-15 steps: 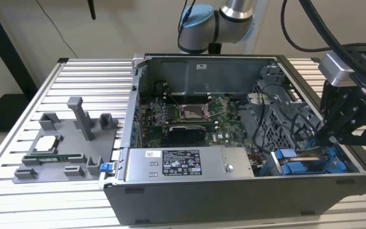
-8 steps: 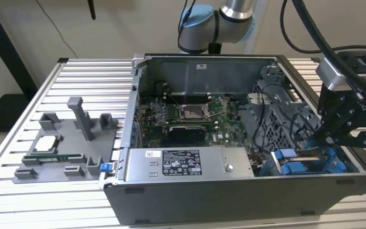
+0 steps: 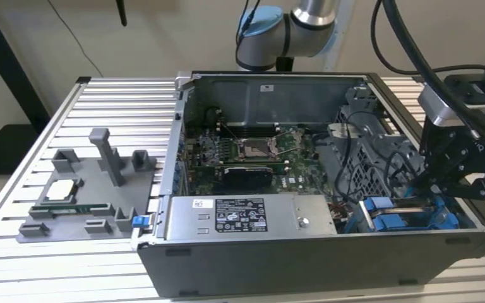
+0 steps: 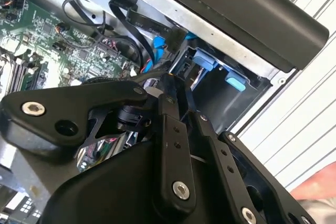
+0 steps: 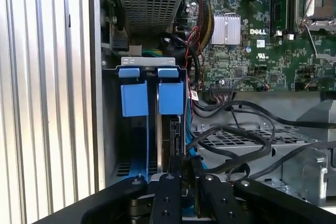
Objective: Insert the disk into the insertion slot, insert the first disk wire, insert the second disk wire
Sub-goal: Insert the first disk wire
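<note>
— Where's the flat silver-grey disk (image 5: 174,139) in its blue carrier?
— Edge-on inside the grey sheet-metal insertion slot (image 5: 134,98) with blue fittings, I think; it's dark there.
— And the black gripper (image 5: 187,167)?
— At the slot's mouth, jaws drawn narrow.

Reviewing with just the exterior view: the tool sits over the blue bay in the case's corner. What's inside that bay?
Observer: The first wrist view shows two blue tabs side by side at one end of the insertion slot.
Operator: Anything ahead of the tool?
Observer: A narrow dark part stands on edge in the slot; what it is, I cannot tell.
Operator: And beyond the tabs?
Observer: The power-supply box's perforated end faces the slot.
</note>
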`<state>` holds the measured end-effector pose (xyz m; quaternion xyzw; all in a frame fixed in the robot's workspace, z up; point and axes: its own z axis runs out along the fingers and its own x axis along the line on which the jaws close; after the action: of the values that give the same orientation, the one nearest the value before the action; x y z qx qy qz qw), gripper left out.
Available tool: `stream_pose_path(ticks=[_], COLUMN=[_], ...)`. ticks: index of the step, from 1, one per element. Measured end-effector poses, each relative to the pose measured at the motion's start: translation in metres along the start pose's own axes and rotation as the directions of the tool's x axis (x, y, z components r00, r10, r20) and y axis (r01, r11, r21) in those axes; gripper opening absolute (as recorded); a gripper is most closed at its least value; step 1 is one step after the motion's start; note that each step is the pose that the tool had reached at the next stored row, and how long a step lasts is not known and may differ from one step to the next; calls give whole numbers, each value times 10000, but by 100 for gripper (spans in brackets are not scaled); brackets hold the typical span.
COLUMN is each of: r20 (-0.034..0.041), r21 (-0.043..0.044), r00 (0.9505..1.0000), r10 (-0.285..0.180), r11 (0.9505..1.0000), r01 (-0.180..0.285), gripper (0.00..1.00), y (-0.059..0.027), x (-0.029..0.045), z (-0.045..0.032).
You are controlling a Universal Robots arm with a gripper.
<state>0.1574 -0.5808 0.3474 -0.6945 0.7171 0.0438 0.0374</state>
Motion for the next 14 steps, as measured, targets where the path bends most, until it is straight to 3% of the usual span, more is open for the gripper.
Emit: stream_pose_path(ticks=[6,14], r20=[-2,10], r21=[-40,-43], r00=[9994,9993], r10=[-339,-361], r11=[9994,9993], r01=[339,361], gripper=[0,0], y=[-3,-6], x=[11,26], z=[20,37])
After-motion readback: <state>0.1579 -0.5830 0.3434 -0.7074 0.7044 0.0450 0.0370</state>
